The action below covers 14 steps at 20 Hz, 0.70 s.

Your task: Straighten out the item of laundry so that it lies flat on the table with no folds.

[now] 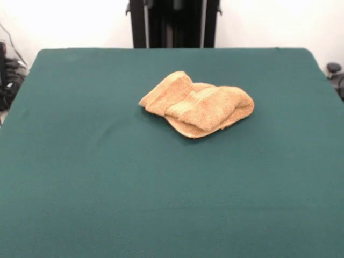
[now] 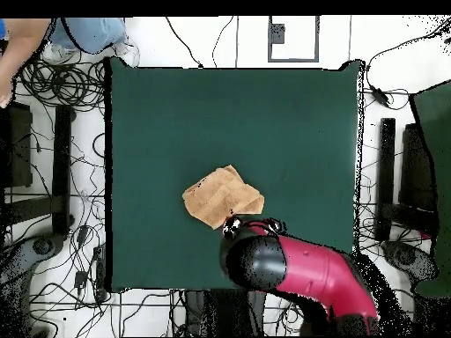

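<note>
Tan-orange terry, the towel (image 1: 197, 104) lies bunched in overlapping folds near the middle of the table (image 1: 80, 161), so you are at the start. Whether your end effector is open or closed cannot be told, because the arm hides it, but it is empty, above the table beside the towel; next, pick an outer edge and draw it outward.

towel (image 1: 198, 105) (image 2: 222, 197): tan-orange terry, woven band across one fold
table (image 1: 107, 183) (image 2: 176, 123): dark green cloth, plain
arm (image 2: 299, 268): red w/ black end
pedestal (image 1: 173, 22): black
floor cables (image 2: 53, 84): black on white
</note>
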### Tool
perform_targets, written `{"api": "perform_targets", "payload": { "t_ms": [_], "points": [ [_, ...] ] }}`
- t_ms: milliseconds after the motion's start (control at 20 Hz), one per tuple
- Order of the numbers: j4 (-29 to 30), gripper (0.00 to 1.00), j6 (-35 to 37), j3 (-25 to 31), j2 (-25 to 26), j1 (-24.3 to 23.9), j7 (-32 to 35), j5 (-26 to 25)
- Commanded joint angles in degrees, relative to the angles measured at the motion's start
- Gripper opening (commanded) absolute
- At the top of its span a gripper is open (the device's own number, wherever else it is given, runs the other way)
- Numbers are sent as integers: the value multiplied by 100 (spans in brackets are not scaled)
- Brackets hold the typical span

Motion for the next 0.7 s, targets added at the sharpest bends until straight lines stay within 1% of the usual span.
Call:
{"api": "perform_targets", "payload": {
  "t_ms": [50,200,350,450,700],
  "points": [
    [-711,100,195,1236,914,-375,-1144,-576],
    [-928,100,306,1432,1070,-575,-1234,-780],
    [-1179,100,374,1649,1328,-766,-1328,-985],
    [-1316,100,281,1765,1565,-842,-1295,-1136],
    [-1465,100,-35,1973,1980,-883,-1049,-1477]
  ]
}}
